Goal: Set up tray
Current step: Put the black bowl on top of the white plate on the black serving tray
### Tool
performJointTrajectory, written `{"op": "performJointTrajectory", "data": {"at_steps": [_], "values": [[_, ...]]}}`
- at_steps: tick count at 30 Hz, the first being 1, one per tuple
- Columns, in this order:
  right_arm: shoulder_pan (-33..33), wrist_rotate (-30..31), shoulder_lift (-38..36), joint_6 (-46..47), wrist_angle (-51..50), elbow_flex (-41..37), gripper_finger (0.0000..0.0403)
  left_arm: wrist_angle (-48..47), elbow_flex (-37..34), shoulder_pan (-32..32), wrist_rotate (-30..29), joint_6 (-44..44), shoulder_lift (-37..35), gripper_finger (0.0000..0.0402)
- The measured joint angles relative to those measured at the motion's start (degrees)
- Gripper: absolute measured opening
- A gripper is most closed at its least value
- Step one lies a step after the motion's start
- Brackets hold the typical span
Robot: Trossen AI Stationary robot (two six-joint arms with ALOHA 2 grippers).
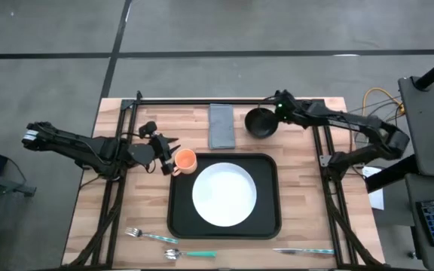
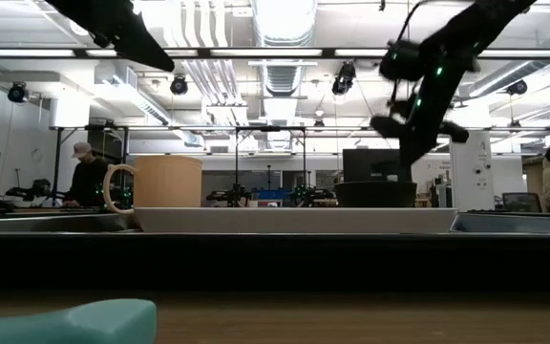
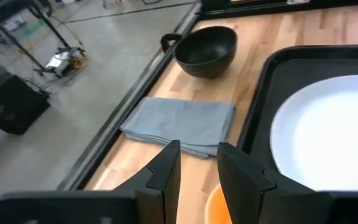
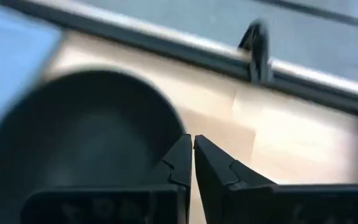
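Black tray [image 1: 266, 226] (near-square) lies flat, edges parallel to table [image 1: 307, 128].

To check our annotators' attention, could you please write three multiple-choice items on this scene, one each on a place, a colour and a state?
1. Where does the round white plate lie? A on the large flat black tray; B on a shelf; C on the floor.
2. What colour is the mug at the left gripper? A teal; B orange; C white.
3. How are the right gripper fingers, beside the round black bowl? A spread wide; B shut; C out of view.
Key: A, the tray's rim surrounds it; B, plainly orange from above; B, its wrist view shows them closed together.
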Motion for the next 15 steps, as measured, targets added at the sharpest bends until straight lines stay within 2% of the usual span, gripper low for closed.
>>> {"op": "performJointTrajectory", "data": {"at_steps": [4, 8, 11, 15], "values": [[0.0, 0.2, -5.7, -0.3, -1.2, 0.1, 0.0008, 0.0, 0.0, 0.0, 0.7, -2.0, 0.0, 0.0087], [0.0, -1.4, -7.2, -3.9, -1.2, -0.3, 0.0015, -0.2, 0.0, 0.0, 1.2, -2.6, 0.1, 0.0087], [0.0, -2.8, -6.9, -4.1, -0.3, -0.5, 0.0045, -0.2, 0.0, 0.0, 1.3, -2.6, 0.5, 0.0087], [-0.5, -2.9, -2.9, -4.0, -0.6, -1.1, 0.0111, -0.2, 0.0, 0.0, 1.3, -2.6, 0.4, 0.0087]]}}
